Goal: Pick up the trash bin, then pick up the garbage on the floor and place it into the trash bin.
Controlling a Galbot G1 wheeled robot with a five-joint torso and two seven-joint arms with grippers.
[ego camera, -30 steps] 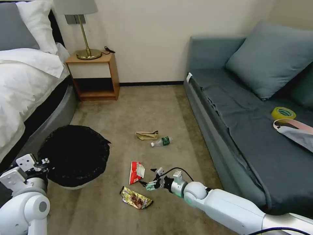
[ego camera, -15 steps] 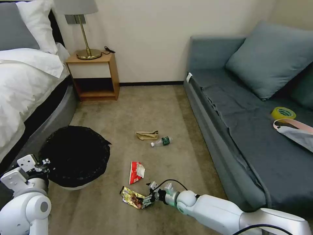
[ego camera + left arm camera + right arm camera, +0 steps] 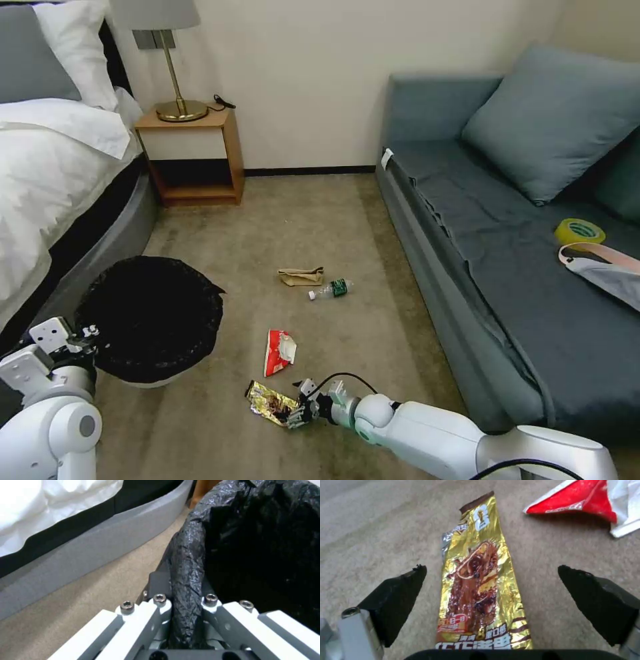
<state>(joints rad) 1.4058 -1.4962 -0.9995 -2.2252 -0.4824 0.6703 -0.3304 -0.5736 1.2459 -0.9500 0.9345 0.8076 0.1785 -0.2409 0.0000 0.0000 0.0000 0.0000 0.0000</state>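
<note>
The trash bin (image 3: 150, 320) shows glossy, crinkled black liner (image 3: 186, 580) over a sliver of white wall at its base. On beige-brown carpet (image 3: 300, 220) lies a shiny gold wrapper (image 3: 480, 580) printed with a dark brown picture, white lettering and a small red-orange label. Beside it is a red packet (image 3: 583, 502) with a white panel. Farther off are a tan paper bag (image 3: 301, 276) and a clear bottle (image 3: 331, 289) with what looks like a green label. The right gripper (image 3: 493, 590) has black fingertips (image 3: 400, 590) on pale grey metal; the left gripper (image 3: 186, 610) is white with dark screws. The sofa (image 3: 507, 280) is slate blue and carries a yellow tape roll (image 3: 579, 232).
</note>
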